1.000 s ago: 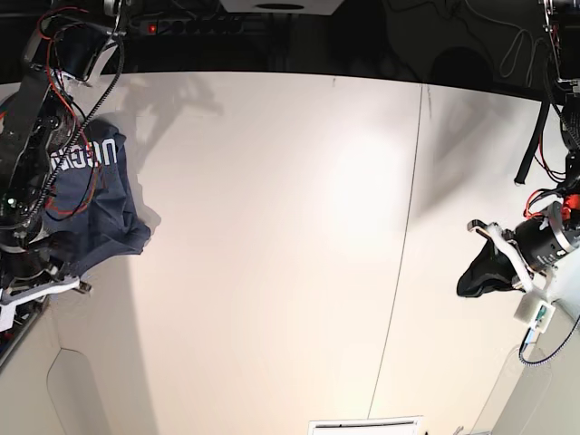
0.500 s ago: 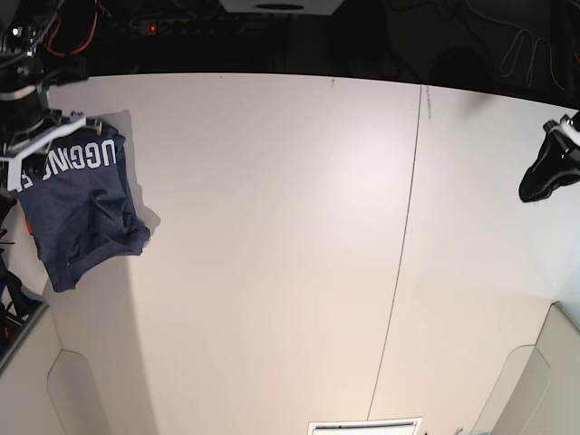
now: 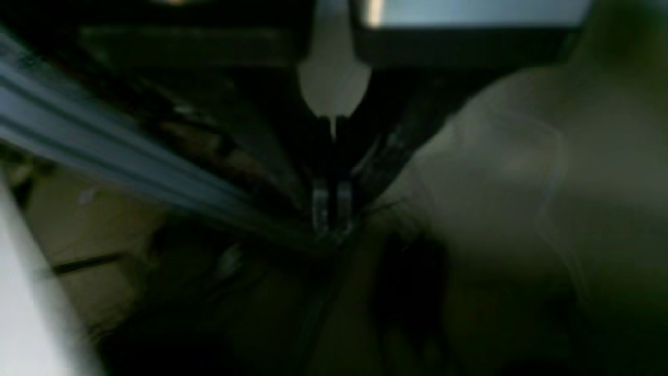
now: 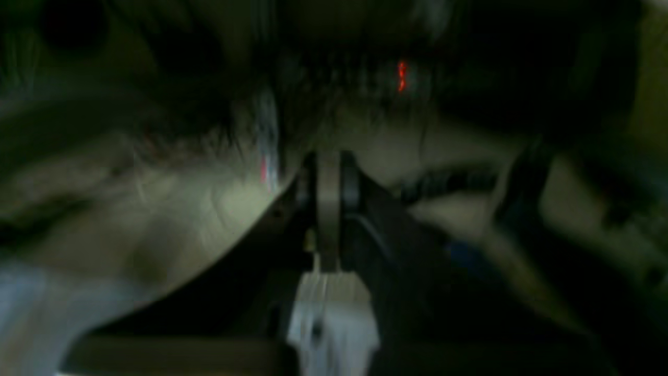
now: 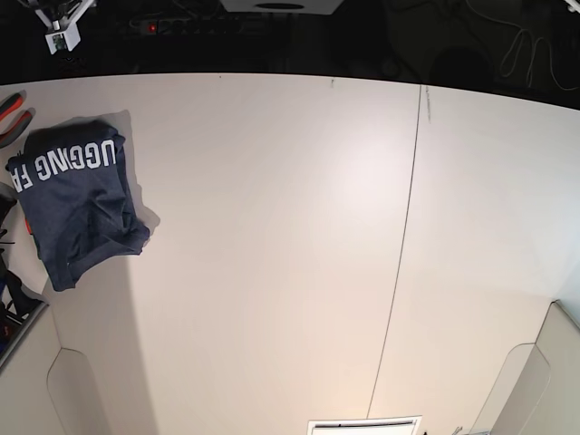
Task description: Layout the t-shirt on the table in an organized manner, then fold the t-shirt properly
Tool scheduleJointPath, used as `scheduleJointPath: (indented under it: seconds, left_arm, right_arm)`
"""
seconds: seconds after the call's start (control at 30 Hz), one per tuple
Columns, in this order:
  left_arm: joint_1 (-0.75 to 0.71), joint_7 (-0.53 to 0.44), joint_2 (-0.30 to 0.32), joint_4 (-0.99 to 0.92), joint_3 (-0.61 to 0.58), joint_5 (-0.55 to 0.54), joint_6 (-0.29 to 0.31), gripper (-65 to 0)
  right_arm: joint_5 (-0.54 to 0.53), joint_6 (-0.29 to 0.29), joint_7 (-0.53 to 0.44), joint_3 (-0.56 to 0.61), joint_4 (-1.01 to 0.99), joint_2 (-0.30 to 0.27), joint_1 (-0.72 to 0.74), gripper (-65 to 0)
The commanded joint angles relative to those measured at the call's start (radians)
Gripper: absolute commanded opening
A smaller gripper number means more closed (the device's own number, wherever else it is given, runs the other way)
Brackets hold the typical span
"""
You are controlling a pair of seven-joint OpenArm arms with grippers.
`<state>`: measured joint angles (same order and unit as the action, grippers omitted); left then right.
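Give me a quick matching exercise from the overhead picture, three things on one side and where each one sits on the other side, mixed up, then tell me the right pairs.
Things:
1. t-shirt
2. dark seam line
3. power strip

Places:
A. on the dark strip behind the table's far edge, upper left of the base view
B. running from the far edge toward the near edge, right of centre
C. folded on the table's left side, white lettering facing up

Pairs: 1-C, 2-B, 3-A
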<state>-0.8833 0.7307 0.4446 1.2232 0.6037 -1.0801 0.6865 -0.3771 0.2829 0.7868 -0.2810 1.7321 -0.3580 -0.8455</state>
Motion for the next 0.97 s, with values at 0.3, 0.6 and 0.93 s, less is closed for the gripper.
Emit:
scheduleJointPath:
  seconds: [0.3,0.6,0.93]
  left_arm:
    - [0.225,-0.666,0.007,-0.377,-0.642,0.518,0.012,-65.0]
    - [0.602,-0.783,-0.213,-0.636,-0.834,0.776,-0.403,-65.0]
    - [0.686,-0.795,-0.256,-0.719,-0.834,0.834,-0.402,-65.0]
  right_arm:
    - [-0.004,0.013,-0.535,0.426,-0.908,-0.083,0.324,-65.0]
    - [-0.003,0.002,-0.674,0.579,-1.332,0.164,0.703,-65.0]
    - [0.107,-0.085,-0.671,0.579,-1.337,0.298,0.737,-65.0]
